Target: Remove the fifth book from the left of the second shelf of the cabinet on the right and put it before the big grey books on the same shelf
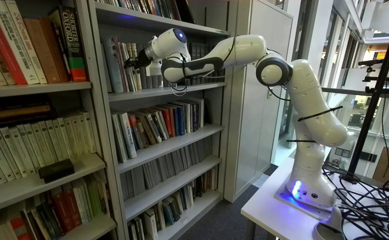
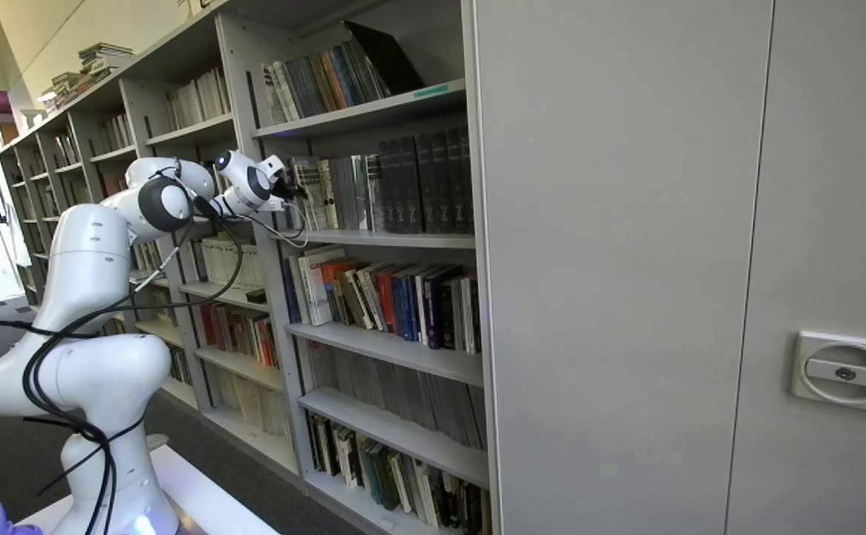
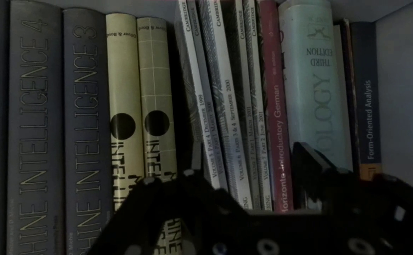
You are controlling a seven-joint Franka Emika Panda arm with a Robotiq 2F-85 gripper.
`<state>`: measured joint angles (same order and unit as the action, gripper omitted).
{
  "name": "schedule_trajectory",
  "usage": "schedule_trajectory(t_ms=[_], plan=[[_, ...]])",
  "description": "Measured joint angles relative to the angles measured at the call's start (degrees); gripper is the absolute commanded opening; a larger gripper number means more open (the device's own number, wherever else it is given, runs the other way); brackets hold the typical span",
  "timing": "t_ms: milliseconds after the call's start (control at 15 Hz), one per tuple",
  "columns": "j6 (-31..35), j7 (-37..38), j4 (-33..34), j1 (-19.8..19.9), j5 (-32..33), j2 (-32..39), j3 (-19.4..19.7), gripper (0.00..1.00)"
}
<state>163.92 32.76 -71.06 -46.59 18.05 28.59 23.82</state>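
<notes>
Gripper [image 3: 252, 156] by the left end of the second shelf [image 2: 403, 239], fingers [image 3: 312, 161] well apart, nothing clamped; in the wrist view (upside down, judging by the lettering) white journals [image 3: 229, 106] and a red book [image 3: 277, 106] show between them, contact unclear. The red book is likely the wanted fifth, standing in the row; thin spines make the count shaky. Progress: hand perhaps lined up; grasp, pull, carry and placing all seem left to do.

Close in: a green book [image 3: 314, 85] just beside the red one, a finger in front of it; the journals on the other side, tilted, tops toward the red book; either may snag or slump. Next along, a cream pair [image 3: 155, 85]; then Machine Intelligence volumes [image 3: 36, 106].

Farther right, the goal, the big grey books [image 2: 440, 171]; pale spines [image 2: 370, 193] just beside them, no slot that I can make out; the arm [image 1: 248, 50] hides part of that stretch in an exterior view. The upper shelf [image 2: 359, 110] probably limits lifting; past the cabinet [image 1: 233, 110], a grey cupboard [image 1: 258, 100].
</notes>
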Motion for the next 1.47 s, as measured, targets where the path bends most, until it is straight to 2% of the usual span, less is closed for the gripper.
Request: schedule_trajectory(t_ms=[933,1067,1200,1333,1467], plan=[[-0.4,0.0,4.1,0.2,-0.2,2.5,0.1,1.0],[-0.7,0.0,4.3,0.3,-0.2,2.5,0.2,0.83],[-1.1,0.0,4.3,0.3,-0.2,2.5,0.2,0.71],[-1.8,0.0,4.4,0.3,-0.2,2.5,0.3,0.46],[-2.4,0.0,4.4,0.4,-0.2,2.5,0.4,0.37]])
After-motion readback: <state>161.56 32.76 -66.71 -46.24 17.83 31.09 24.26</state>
